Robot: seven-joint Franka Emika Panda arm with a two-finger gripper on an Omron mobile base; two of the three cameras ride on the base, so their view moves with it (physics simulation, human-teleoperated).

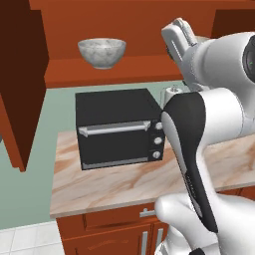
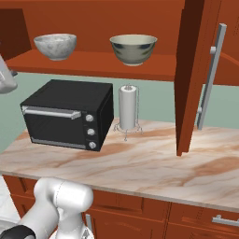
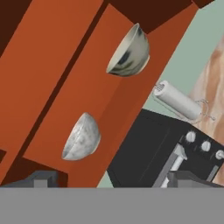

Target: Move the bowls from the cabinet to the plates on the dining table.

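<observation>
Both bowls sit on the open shelf of the wall cabinet [image 2: 102,63], side by side and well apart: the speckled marble-like bowl [image 2: 55,45] toward the left above the black toaster oven [image 2: 70,119], and the grey-patterned ceramic bowl with the cream inside [image 2: 133,48] to its right, above the paper towel roll [image 2: 128,108] that stands on the marble worktop [image 2: 140,163]. The cabinet door [image 2: 196,74] hangs open at the right with its grey bar handle [image 2: 211,74] turned outward. The hand [image 3: 111,180] is spread wide and holds nothing; its two dark tips show at the bottom of the hand view, which is rolled steeply, so the shelf runs as a slant and the marble-like bowl lies nearer the tips than the ceramic one. In the left base view the wrist is raised near shelf height, off to the right of the marble-like bowl [image 1: 102,52]. The step in hand looks like the reach for a first bowl — none has left the shelf yet. To do it well, I would level the wrist so one finger can pass inside the rim and the other outside, pinching the wall rather than trying to span the whole bowl. Come in from the front of the shelf, keep clear of the shelf edge below and the other bowl, and lift before drawing out — a round, smooth wall may slip if the pinch is shallow.
</observation>
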